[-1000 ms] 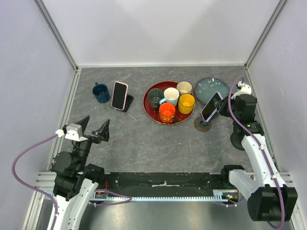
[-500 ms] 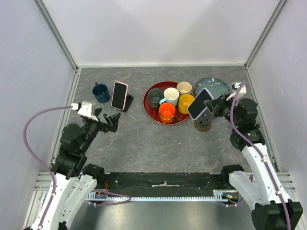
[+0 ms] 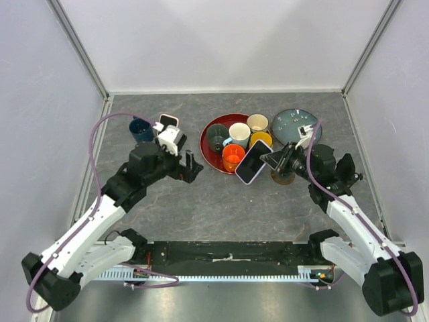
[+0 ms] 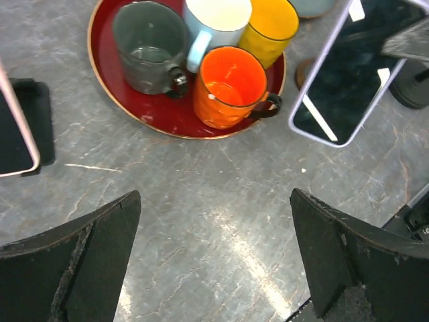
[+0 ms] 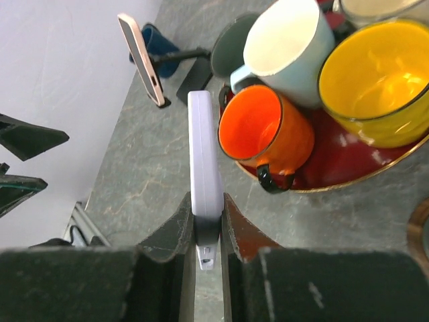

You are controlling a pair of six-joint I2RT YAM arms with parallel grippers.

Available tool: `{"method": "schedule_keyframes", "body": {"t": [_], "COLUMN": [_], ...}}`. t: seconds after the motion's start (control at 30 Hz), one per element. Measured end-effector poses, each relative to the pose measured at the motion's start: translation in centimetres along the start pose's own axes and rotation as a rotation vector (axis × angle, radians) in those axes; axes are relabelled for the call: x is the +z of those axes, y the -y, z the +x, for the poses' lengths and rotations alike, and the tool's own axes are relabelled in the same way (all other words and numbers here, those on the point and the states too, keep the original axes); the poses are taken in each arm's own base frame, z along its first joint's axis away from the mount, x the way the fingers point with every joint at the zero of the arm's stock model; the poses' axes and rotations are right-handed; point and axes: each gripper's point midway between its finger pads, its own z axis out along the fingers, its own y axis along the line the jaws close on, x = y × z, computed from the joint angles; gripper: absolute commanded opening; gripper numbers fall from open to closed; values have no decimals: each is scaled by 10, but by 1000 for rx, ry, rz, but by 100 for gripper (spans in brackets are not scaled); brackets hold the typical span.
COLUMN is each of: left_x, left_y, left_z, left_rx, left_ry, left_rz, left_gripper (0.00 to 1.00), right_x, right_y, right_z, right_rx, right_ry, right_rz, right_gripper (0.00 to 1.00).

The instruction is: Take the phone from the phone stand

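Note:
My right gripper (image 3: 271,159) is shut on a lavender-cased phone (image 3: 252,162) and holds it in the air, left of its round brown stand (image 3: 284,176) and clear of it. In the right wrist view the phone (image 5: 204,147) is seen edge-on, clamped between the fingers (image 5: 175,225). My left gripper (image 3: 191,168) is open and empty over bare table, left of the red tray (image 3: 204,144). In the left wrist view the phone (image 4: 348,74) hangs at the upper right. A second, pink-cased phone (image 5: 141,60) leans on a black stand (image 4: 33,111) at the back left.
The red tray holds a grey mug (image 4: 147,47), a white cup (image 4: 214,20), a yellow cup (image 4: 271,27) and an orange mug (image 4: 231,87). A teal plate (image 3: 291,121) lies behind the round stand. A blue mug (image 3: 139,129) stands at the back left.
My right gripper has carried the lavender phone left and off the round stand. My left arm has reached forward and right, toward the tray.

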Motion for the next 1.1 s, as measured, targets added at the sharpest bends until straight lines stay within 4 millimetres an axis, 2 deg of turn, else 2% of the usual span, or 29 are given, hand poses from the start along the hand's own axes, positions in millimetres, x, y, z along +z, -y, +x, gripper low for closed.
{"method": "schedule_keyframes", "body": {"t": [0.13, 0.3, 0.63, 0.83, 1.1], "left_x": [10, 24, 57, 69, 76], "left_y": [34, 69, 115, 130, 121], "left_z": [-2, -8, 19, 29, 45], "left_rx": [39, 94, 205, 269, 304], "left_ry": [-32, -40, -132, -167, -231], "left_rz": [60, 96, 100, 68, 4], "left_gripper": [100, 100, 100, 100, 100], "right_x": [11, 19, 29, 31, 31], "right_y": [0, -10, -25, -30, -36], "right_z": [20, 32, 57, 59, 59], "right_rx": [74, 122, 178, 189, 201], "right_ry": [-65, -101, -179, -186, -183], "right_rz": [-4, -28, -62, -78, -93], "right_gripper": [0, 0, 0, 0, 0]}}
